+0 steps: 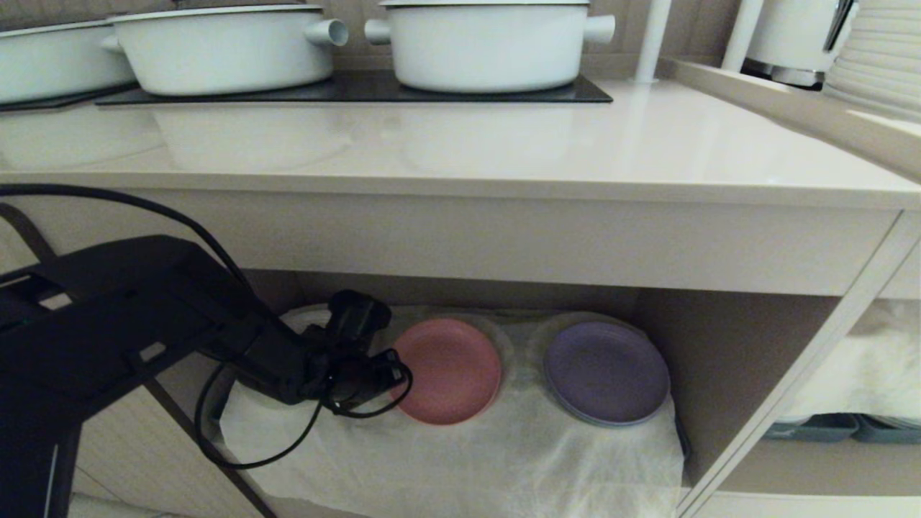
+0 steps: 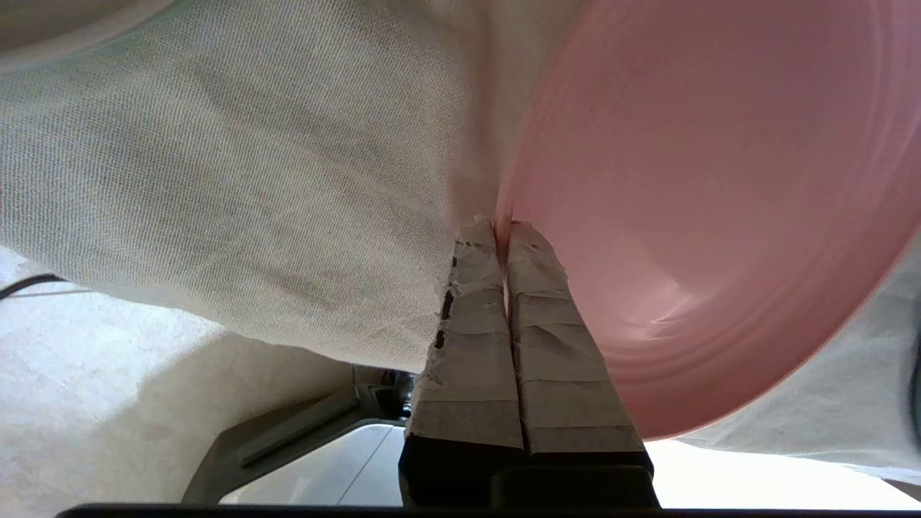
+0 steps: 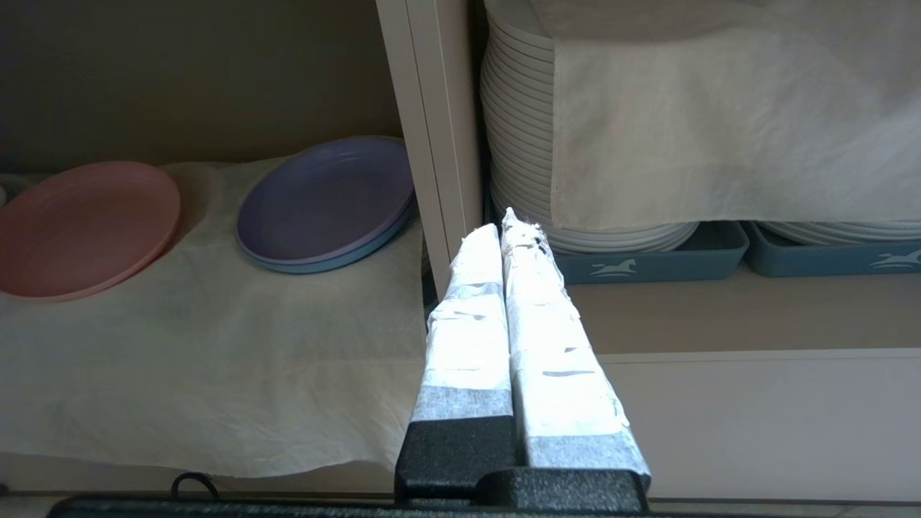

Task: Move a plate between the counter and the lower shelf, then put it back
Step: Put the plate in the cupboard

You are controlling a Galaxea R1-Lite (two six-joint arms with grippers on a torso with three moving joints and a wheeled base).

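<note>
We see the plate (image 1: 450, 370) as a round, flat, matte pink disc with a low raised rim, smaller than the white plates (image 3: 529, 144) stacked in the neighbouring cubby. It sits on the thin white cloth (image 1: 460, 453) that lines the lower shelf (image 1: 709, 345), to the left of a purple plate (image 1: 606, 372); the two lie near each other without touching. Our left gripper (image 2: 504, 229) reaches into the shelf from the left, its taped jaws pressed together on the pink rim at the plate's left edge. Our right gripper (image 3: 507, 223) hangs outside the shelf with its jaws together and nothing between them.

Above, the bench (image 1: 504, 144) carries a black hob panel (image 1: 360, 90) with two white pots (image 1: 223, 47) on it; what is inside them we cannot tell. In the cubby to the right, grey-blue trays (image 3: 647, 262) hold the stacked white plates, partly draped by a white cloth.
</note>
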